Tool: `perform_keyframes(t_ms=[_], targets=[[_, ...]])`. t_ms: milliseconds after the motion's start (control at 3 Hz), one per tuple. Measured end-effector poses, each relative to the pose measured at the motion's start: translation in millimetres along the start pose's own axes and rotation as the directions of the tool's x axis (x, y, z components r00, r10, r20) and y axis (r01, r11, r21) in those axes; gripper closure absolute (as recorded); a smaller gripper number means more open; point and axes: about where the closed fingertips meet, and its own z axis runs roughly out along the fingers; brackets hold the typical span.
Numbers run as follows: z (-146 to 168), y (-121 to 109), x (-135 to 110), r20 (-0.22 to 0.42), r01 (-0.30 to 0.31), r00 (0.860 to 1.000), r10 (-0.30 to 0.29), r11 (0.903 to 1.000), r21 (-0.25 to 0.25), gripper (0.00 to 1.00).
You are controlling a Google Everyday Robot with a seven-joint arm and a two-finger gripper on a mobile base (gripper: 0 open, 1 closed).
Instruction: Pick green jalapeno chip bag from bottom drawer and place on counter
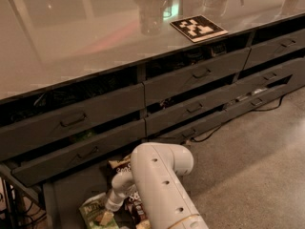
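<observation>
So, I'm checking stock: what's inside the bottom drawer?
The bottom drawer holds the green jalapeno chip bag and dark brown bags. The gripper is down inside, right at the green bag. The arm covers whatever else lies there.

Am holding my gripper [110,206] low inside bottom drawer [71,194], right beside green jalapeno chip bag [93,211]; brown bags [120,164] lying alongside; marker tile [198,27] sitting on counter [86,37] above.
</observation>
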Motion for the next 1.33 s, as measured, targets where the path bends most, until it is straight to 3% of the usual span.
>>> perform_keyframes(t_ms=[333,667,1000,1333], targets=[[-4.7,1.7,-2.9,0.0,0.0,1.0,0.0,1.0,0.0,0.66],[-8.4,4.8,2.8,0.051,-0.028,0.998,0.025,0.9985,0.048,0.89],[-38.9,8.1,-3.1,0.13,-0.027,0.991,0.011,0.9917,0.126,1.0],[-98.0,32.6,-19.2,0.221,0.015,0.974,-0.055,0.9837,0.179,1.0]])
